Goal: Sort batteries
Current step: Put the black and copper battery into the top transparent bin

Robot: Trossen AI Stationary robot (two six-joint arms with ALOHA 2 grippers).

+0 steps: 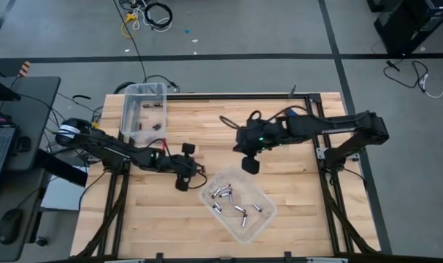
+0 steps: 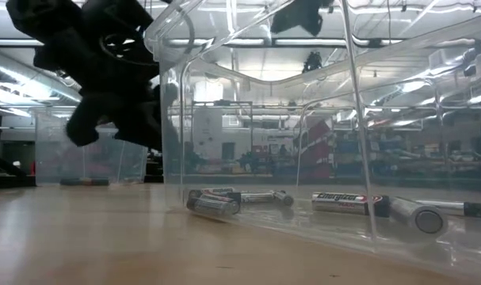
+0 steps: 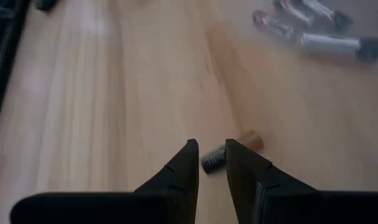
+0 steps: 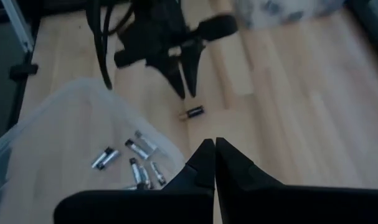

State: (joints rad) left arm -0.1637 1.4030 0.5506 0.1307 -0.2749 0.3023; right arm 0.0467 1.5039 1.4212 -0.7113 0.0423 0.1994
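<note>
Left claw, fingers apart, hovered above a loose battery on the table; closing should follow; right claw shut

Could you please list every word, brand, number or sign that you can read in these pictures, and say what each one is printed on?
"Energizer": on the label of a battery lying inside the clear bin, in the low view.
The other batteries in the bin carry labels too blurred to read.
The loose battery on the table shows no legible print.
Signs in the room behind are too small to read.
</note>
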